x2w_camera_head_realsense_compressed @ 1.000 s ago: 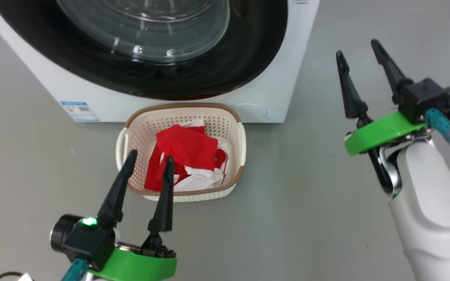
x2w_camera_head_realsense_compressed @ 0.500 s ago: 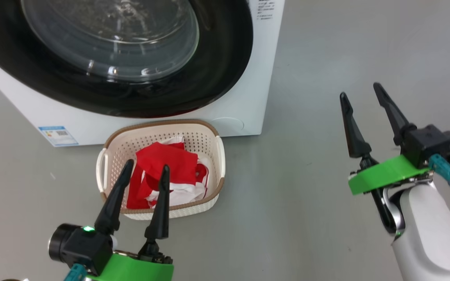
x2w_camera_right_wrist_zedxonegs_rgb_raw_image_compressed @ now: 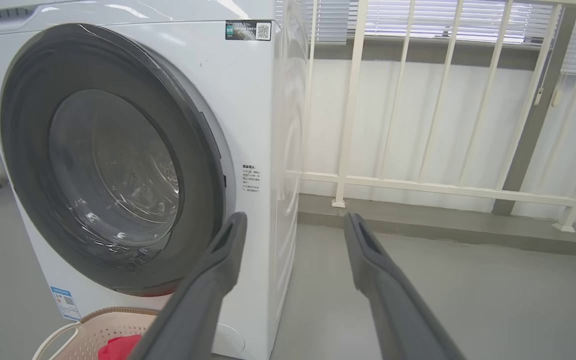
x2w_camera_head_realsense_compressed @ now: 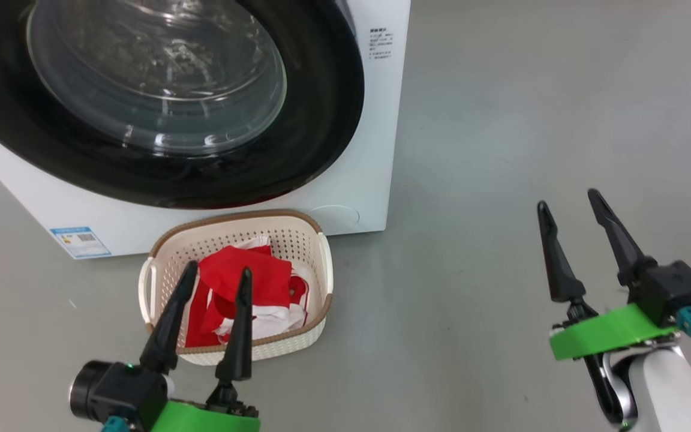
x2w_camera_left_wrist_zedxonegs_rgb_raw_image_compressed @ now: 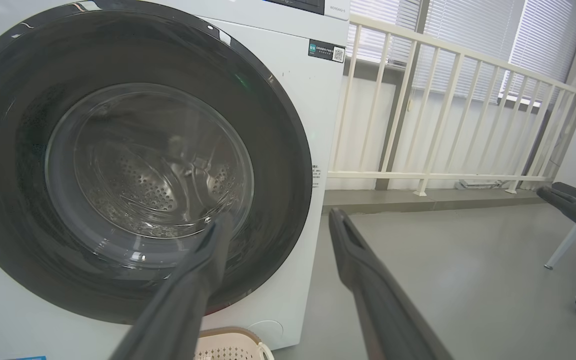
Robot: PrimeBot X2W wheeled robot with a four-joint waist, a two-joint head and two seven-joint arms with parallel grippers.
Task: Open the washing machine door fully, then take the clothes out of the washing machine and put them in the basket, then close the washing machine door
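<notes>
the washing machine door sits shut, flush on the front of the washing machine. the basket stands on the grey floor just before the machine, with the red and white clothes heaped inside. the left gripper hangs above the basket's near rim, fingers spread wide and empty; the right gripper, likewise wide and empty, hangs well off to the right over the floor
</notes>
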